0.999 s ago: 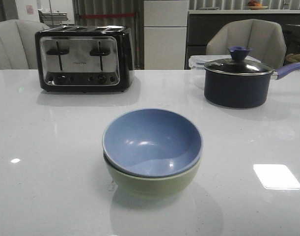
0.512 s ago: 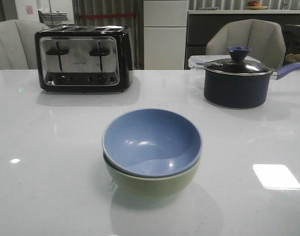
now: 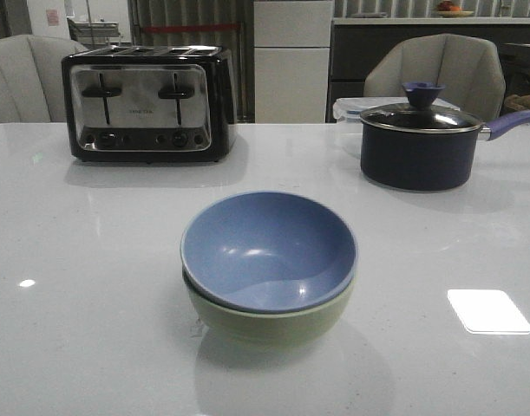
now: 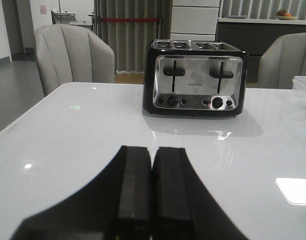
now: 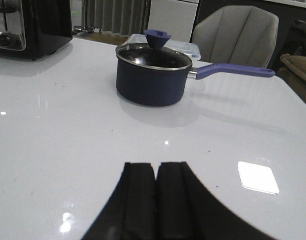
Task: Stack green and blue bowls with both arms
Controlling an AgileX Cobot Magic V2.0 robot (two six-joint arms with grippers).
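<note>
Bowls were found stacked at table centre, blue bowl (image 3: 266, 247) nested in green bowl (image 3: 273, 325); left gripper (image 4: 151, 192) and right gripper (image 5: 156, 200) were closed, empty, well clear, so stacking appeared complete, nothing further required.

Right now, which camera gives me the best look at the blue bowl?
The front view: the blue bowl sits mid-table, nested in the green bowl, unobstructed. Neither wrist view shows it; the left one faces the toaster, the right one the saucepan.
</note>
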